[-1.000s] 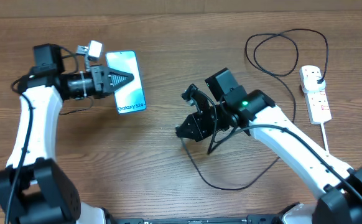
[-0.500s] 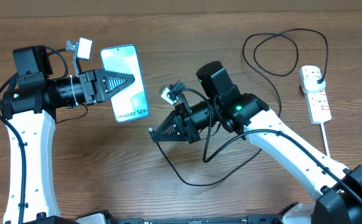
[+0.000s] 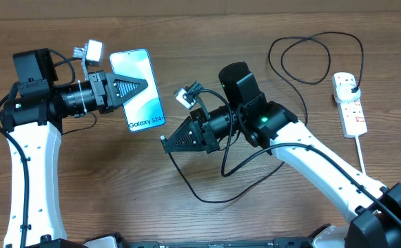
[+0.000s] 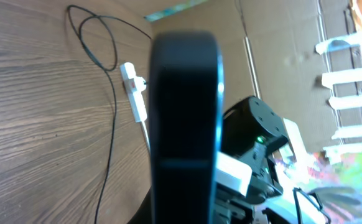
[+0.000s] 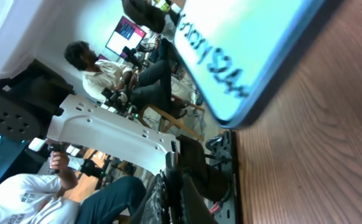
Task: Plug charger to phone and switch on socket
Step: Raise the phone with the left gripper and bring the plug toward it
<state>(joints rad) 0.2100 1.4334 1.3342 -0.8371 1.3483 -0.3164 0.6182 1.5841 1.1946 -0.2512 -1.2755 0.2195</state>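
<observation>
My left gripper is shut on the phone and holds it off the table, its cyan screen showing in the overhead view. In the left wrist view the phone is a dark edge filling the middle. My right gripper is shut on the connector end of the charger cable, just right of the phone's lower end. In the right wrist view the phone hangs close above my shut fingers. The cable runs back to a white plug in the socket.
The socket strip lies at the table's right edge with its white cord running toward the front. The cable loops at the back right and in front of the right arm. The strip also shows in the left wrist view.
Over the last second my left gripper raised the phone, and my right gripper swung left with the cable end toward it. In the last half second both moved only slightly.
</observation>
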